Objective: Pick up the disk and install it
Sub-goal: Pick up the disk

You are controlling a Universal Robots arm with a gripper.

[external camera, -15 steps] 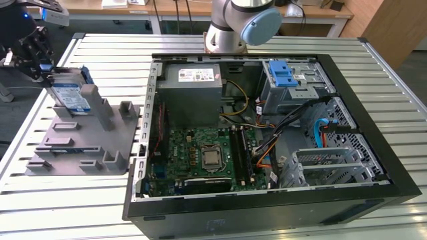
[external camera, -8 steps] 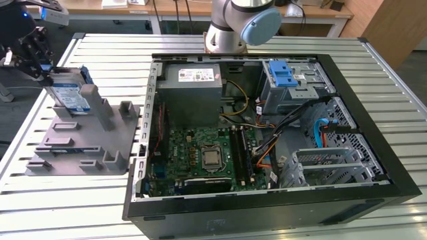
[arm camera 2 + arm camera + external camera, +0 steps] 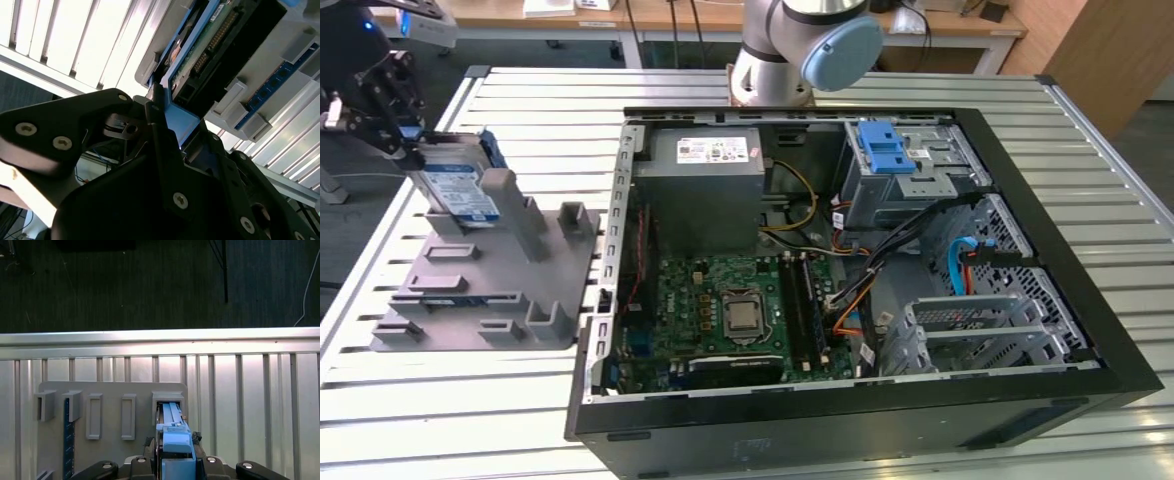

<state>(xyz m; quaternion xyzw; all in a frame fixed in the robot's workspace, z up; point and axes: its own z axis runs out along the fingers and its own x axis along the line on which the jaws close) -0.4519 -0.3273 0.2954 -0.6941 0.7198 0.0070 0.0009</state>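
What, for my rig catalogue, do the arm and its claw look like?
In the exterior view the arm is a silver-grey tube with a round, light-blue joint cap. In the second wrist view the claw is matte black. It is built of flat linkage plates with rounded ends, fastened with silver screw heads.

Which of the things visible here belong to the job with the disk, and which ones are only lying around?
Belong to the job:
- disk, standing upright in the grey rack
- gripper, closed on the disk's blue carrier
- open computer case, probably where the disk is installed

Only lying around:
- power supply
- motherboard
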